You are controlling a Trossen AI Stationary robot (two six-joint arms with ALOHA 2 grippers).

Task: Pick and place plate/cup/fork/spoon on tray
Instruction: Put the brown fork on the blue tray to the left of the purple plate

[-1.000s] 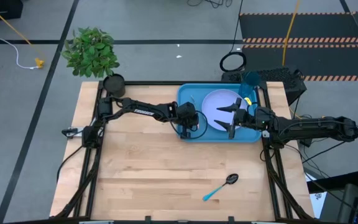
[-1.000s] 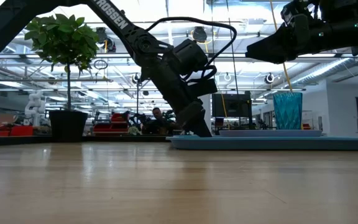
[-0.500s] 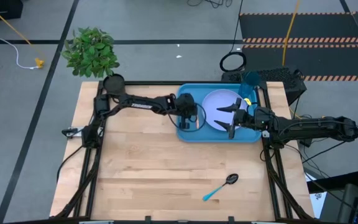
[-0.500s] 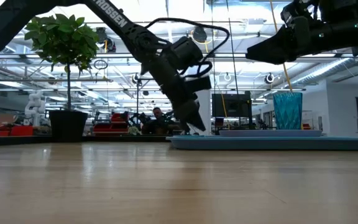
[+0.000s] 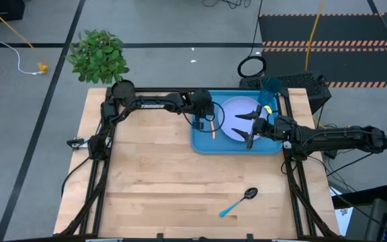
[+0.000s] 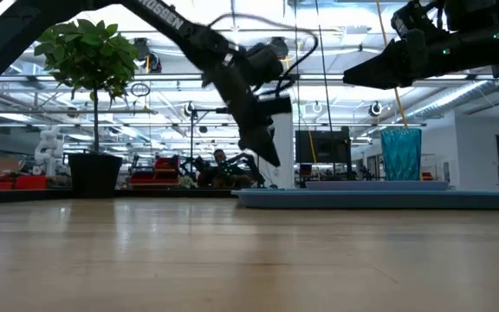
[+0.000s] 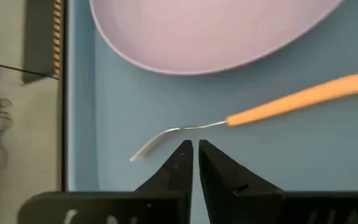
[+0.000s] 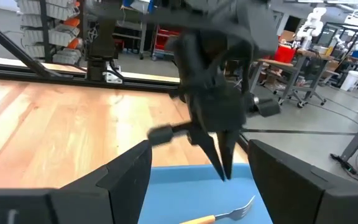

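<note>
The bright blue tray (image 5: 203, 144) lies at the table's far right. On it lie the lavender plate (image 5: 232, 111) and, left of the plate, the orange-handled fork (image 5: 212, 129), flat on the tray floor (image 7: 104, 112). The teal cup (image 5: 269, 89) stands upright at the tray's far right corner. The blue-handled spoon (image 5: 237, 202) lies on the wood near the front edge. My left gripper (image 5: 209, 115) is shut and hangs above the fork (image 7: 291, 102), clear of it, its tip well above the tray (image 6: 271, 160). My right gripper (image 5: 248, 128) is open and empty above the plate.
A potted green plant (image 5: 101, 57) stands off the table's far left corner. Bare wood reaches from the tray to the near and left edges. The tray's raised rim (image 6: 379, 199) shows low in the low view.
My left gripper has risen from the tray floor and drawn toward the table's far edge. The fork, hidden under it before, now shows lying flat on the tray beside the plate. My right gripper has kept still.
</note>
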